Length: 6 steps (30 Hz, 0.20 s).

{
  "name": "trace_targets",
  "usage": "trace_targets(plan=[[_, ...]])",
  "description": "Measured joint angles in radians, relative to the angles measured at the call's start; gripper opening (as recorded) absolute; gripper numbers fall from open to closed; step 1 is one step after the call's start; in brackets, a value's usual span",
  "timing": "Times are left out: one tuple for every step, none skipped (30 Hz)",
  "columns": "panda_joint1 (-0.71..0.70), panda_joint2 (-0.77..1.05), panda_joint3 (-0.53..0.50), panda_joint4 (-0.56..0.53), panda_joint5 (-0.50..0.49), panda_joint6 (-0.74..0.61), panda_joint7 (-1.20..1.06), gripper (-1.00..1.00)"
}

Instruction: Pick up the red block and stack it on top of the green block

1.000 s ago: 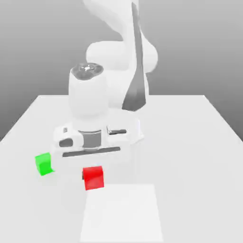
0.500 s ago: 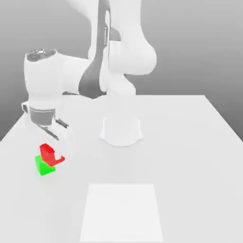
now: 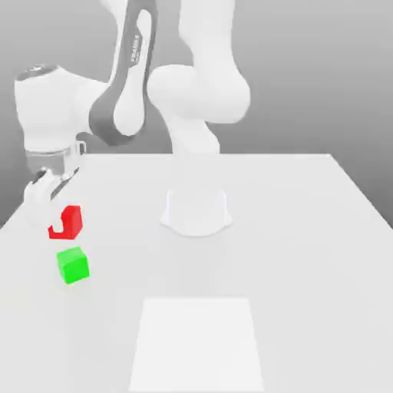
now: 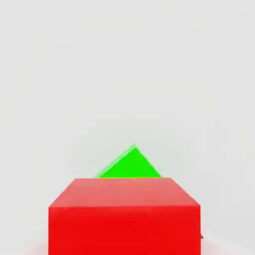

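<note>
My gripper (image 3: 61, 222) hangs over the exterior view's left side of the white table (image 3: 307, 230), shut on the red block (image 3: 69, 220). One white finger covers part of the block's left face. The red block is in the air, a little above the green block (image 3: 73, 265), which rests on the table just nearer the camera, and the two are apart. In the hand view the red block (image 4: 124, 214) sits close up between the fingers, and a corner of the green block (image 4: 130, 165) shows past its far edge.
The arm's round white base (image 3: 196, 211) stands at the table's middle. A paler square patch (image 3: 198, 341) lies on the table near the front edge. The table's left edge runs close to the blocks.
The arm has swung from the table's middle to the exterior view's left, carrying the red block. The block dipped close over the green block and now hangs higher above it.
</note>
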<state>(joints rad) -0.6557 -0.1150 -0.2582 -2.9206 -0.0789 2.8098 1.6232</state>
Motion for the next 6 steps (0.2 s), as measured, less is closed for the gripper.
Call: trace_targets(plan=[[0.011,0.036,-0.006,0.001,0.021,0.034,-0.013,-1.00],[0.019,0.072,-0.003,0.002,0.049,0.068,-0.033,-1.00],[0.022,0.109,0.000,0.004,0.084,0.103,-0.056,-1.00],[0.019,0.131,0.009,0.004,0.106,0.123,-0.071,1.00],[0.022,0.131,0.009,0.004,0.106,0.123,-0.071,1.00],[0.024,0.131,0.009,0.004,0.106,0.123,-0.071,1.00]])
